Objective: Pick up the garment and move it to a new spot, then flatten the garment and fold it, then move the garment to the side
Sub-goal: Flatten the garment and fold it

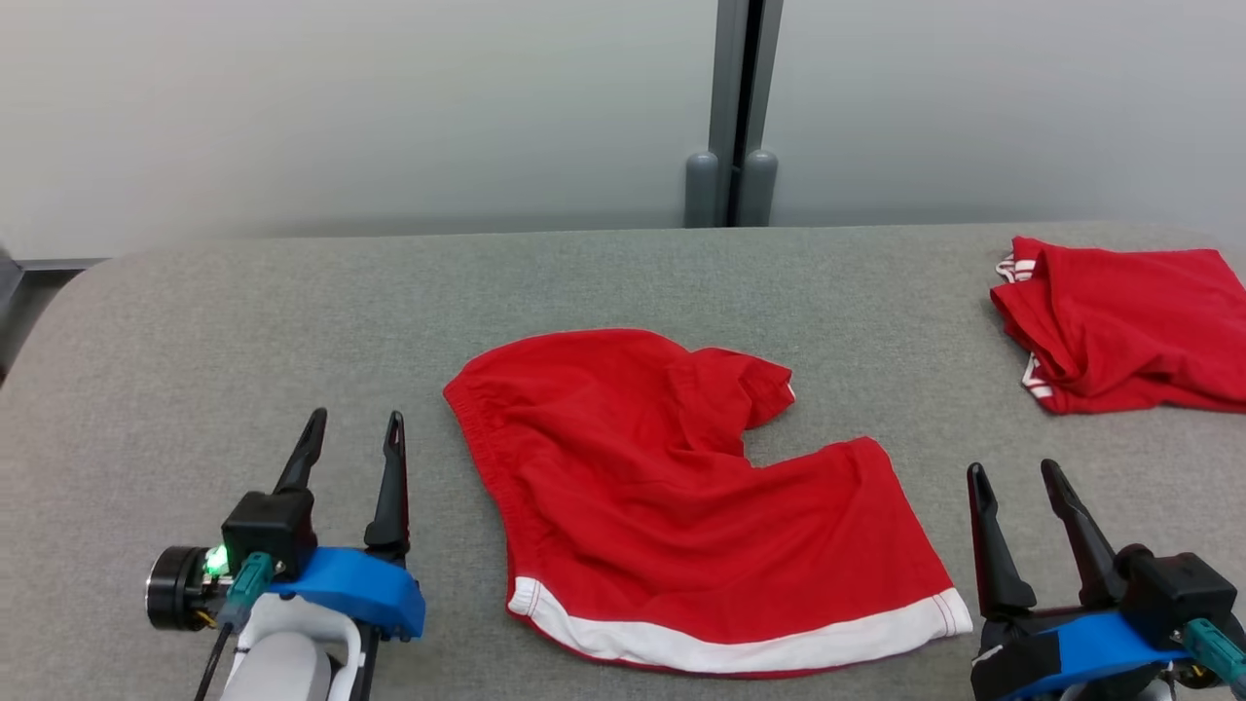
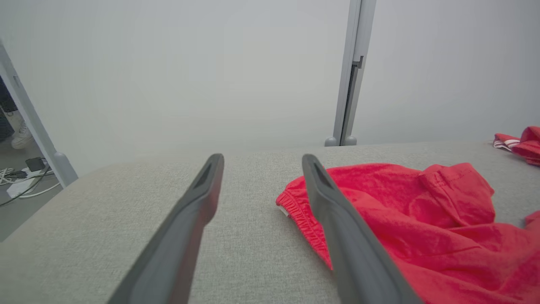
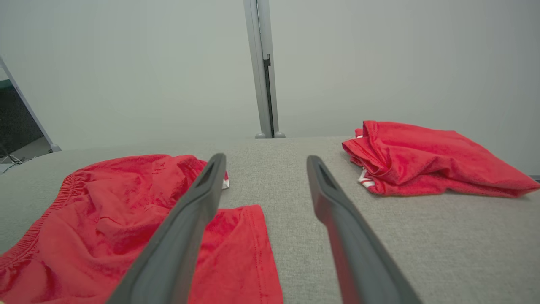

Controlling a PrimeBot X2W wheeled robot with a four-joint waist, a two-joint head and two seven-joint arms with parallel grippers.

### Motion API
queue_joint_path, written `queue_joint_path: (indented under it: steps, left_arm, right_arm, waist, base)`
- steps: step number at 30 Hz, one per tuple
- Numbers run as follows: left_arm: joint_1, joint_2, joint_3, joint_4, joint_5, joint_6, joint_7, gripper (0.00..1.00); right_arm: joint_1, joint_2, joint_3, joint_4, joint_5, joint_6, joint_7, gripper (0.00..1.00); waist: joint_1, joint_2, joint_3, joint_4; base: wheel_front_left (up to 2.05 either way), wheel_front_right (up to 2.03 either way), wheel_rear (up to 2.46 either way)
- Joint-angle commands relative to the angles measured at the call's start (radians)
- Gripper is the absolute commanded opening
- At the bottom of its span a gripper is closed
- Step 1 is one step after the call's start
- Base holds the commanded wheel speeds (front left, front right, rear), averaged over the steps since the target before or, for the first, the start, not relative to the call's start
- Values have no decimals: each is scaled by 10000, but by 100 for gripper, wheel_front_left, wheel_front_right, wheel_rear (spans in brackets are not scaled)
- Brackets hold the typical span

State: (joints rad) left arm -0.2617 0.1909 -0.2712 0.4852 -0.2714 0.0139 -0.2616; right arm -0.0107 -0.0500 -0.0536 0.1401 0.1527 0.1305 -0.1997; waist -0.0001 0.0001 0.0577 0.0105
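The garment (image 1: 672,497) is a pair of red shorts with a white side stripe, lying crumpled in the middle of the grey table (image 1: 243,321); one leg is folded back over itself. It also appears in the left wrist view (image 2: 422,219) and the right wrist view (image 3: 105,211). My left gripper (image 1: 355,428) stands open at the lower left, a short way left of the shorts' elastic waistband, holding nothing. Over at the lower right, my right gripper (image 1: 1015,477) is open too, just right of the hem, with nothing between its fingers.
A second red garment (image 1: 1119,326) with white trim lies bunched at the table's far right, also in the right wrist view (image 3: 422,160). A pale wall with a grey post (image 1: 735,107) stands behind the table. Cables lie on the floor at the left (image 2: 21,177).
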Motion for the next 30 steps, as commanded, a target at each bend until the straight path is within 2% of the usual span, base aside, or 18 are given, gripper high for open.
queue_joint_path:
  steps: [1, 14, 21, 30]
  left_arm:
    - [495, 29, 243, -533, 144, 121, -44, 100]
    - [2383, -106, 1367, -2716, 584, 518, -46, 100]
    - [3015, -252, 1554, -2997, 766, 558, -45, 100]
    - [2882, -350, 1697, -2907, 907, 398, -46, 100]
  right_arm:
    - [182, -9, 20, -56, 30, 6, 46, 100]
    - [701, -10, -9, -547, 24, 6, 369, 100]
    - [1080, -10, -74, -894, -66, 6, 590, 100]
    - [1128, -10, -92, -997, -36, 6, 722, 100]
  waist:
    - [1, -1, -131, 112]
    - [1, -1, -599, 434]
    - [1, -1, -633, 502]
    - [1, -1, -551, 503]
  base:
    - [0, 0, 0]
    - [0, 0, 0]
    - [0, 0, 0]
    - [0, 0, 0]
